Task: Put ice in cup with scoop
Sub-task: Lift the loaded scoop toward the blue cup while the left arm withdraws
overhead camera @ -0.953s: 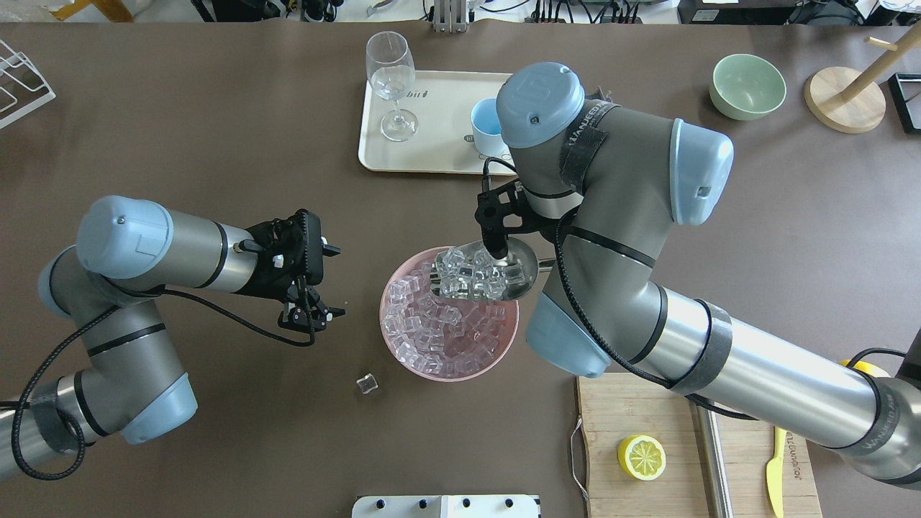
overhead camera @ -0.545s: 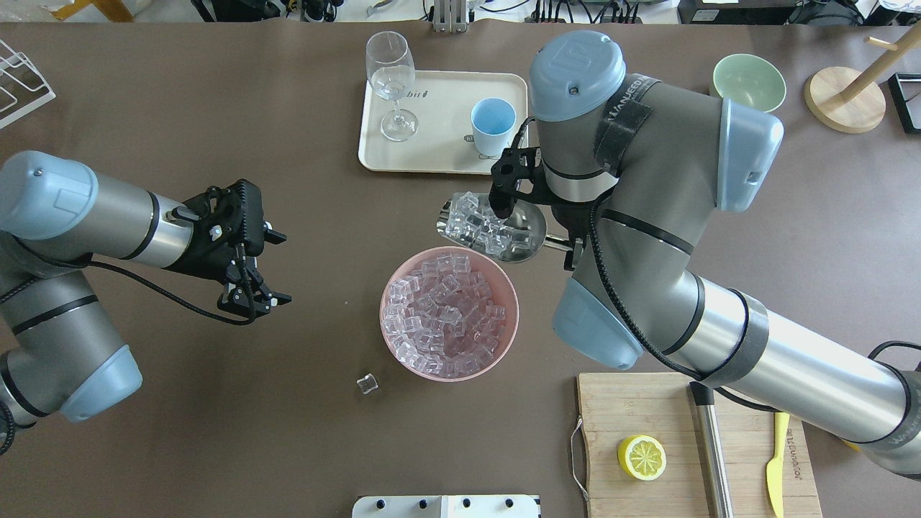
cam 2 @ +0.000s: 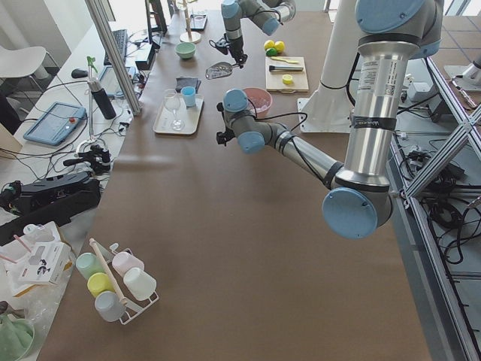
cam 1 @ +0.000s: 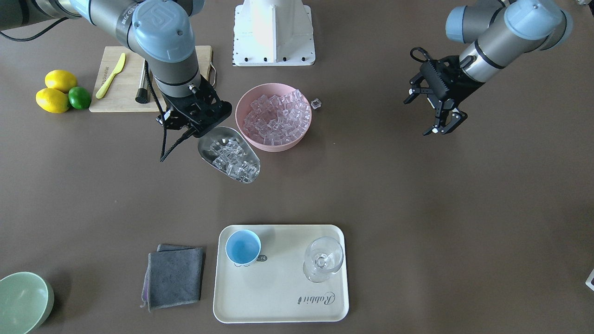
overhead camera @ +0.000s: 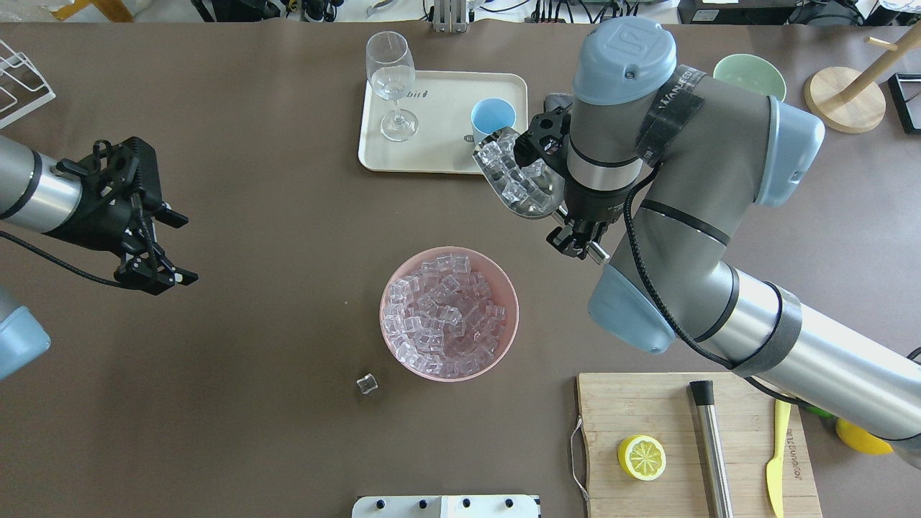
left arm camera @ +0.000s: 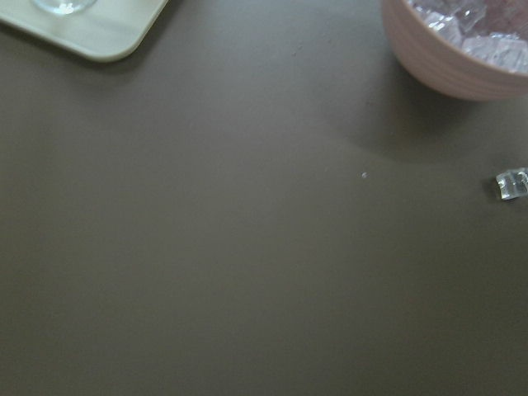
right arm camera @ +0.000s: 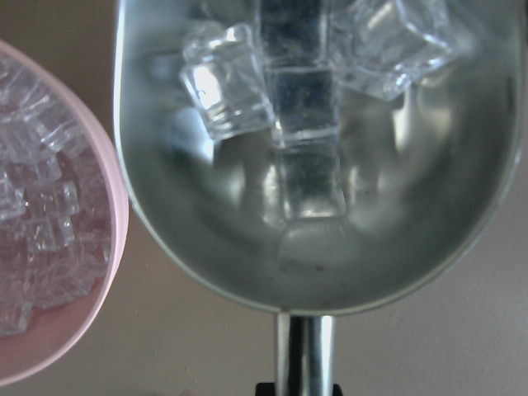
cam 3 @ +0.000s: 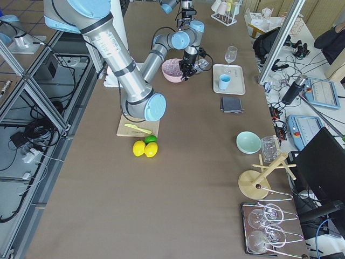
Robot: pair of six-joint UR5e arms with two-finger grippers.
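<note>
My right gripper (overhead camera: 575,234) is shut on the rod handle of the steel scoop (overhead camera: 519,181). It holds the scoop in the air between the pink bowl (overhead camera: 382,314) and the tray (overhead camera: 432,155). Several ice cubes (right arm camera: 227,78) lie in its trough (right arm camera: 313,247). In the overhead view the scoop's mouth is close beside the light blue cup (overhead camera: 493,119), which stands upright on the tray. The cup (cam 1: 242,247) looks empty. More ice (overhead camera: 446,316) fills the pink bowl. My left gripper (overhead camera: 187,250) is open and empty at the far left.
One loose ice cube (overhead camera: 367,383) lies on the table by the bowl. A stemmed glass (overhead camera: 391,79) stands on the tray. A green bowl (overhead camera: 748,75) is far right. A cutting board (overhead camera: 647,410) holds a lemon half, a steel cylinder and a knife. A grey cloth (cam 1: 174,277) lies beside the tray.
My right arm lifted the loaded scoop out of the pink bowl and carried it towards the tray, up beside the cup. My left arm drew back to the left, still open.
</note>
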